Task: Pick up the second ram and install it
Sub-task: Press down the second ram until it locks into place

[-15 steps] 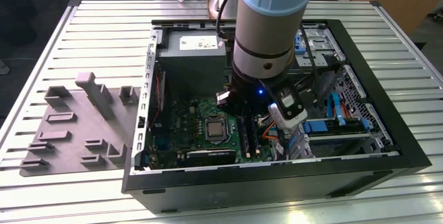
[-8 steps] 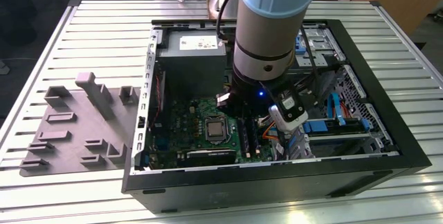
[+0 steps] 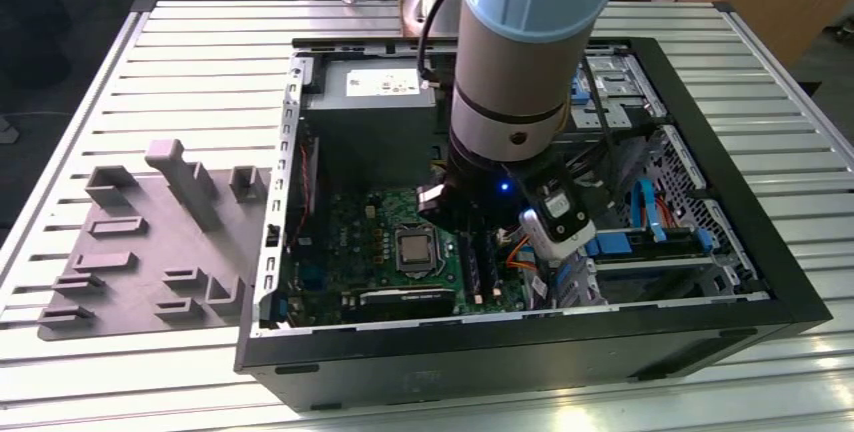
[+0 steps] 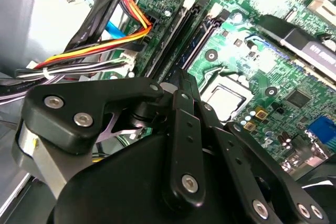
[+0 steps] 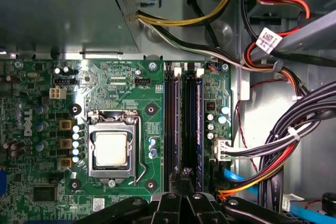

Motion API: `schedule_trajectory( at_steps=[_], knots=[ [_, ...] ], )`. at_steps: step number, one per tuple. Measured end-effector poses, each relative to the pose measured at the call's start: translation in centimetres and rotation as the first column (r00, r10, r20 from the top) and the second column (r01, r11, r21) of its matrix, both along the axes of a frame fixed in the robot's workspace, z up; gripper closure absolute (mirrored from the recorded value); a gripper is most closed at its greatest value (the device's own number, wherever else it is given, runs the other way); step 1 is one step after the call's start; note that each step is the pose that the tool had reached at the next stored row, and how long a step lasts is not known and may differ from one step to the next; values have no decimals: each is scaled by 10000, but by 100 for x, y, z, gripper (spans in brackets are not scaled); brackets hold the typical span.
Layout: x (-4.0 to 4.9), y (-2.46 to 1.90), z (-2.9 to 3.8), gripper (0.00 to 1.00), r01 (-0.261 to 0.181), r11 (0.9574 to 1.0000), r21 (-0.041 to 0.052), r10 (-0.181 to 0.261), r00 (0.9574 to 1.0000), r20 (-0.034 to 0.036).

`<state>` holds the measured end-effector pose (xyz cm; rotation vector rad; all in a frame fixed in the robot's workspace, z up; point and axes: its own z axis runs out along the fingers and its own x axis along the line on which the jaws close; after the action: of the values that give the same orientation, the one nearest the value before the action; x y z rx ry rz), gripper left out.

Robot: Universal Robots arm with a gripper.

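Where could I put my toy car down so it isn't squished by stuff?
Free: the slatted table beyond the grey tray, and the strip in front of the tray. Crowded: inside the computer case, where the end effector hangs over the motherboard beside bundled cables.

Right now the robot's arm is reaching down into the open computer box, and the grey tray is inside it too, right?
Not quite. The arm does reach into the computer box, but the grey tray lies outside it, on the slatted table, as the exterior view shows.
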<state>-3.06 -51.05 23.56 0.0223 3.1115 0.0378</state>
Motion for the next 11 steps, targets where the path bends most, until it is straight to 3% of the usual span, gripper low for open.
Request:
schedule_trajectory(
  at_steps=[11],
  knots=[
    [0,-78,-30,89,0,10000,2,0,10000,0]
  ],
)
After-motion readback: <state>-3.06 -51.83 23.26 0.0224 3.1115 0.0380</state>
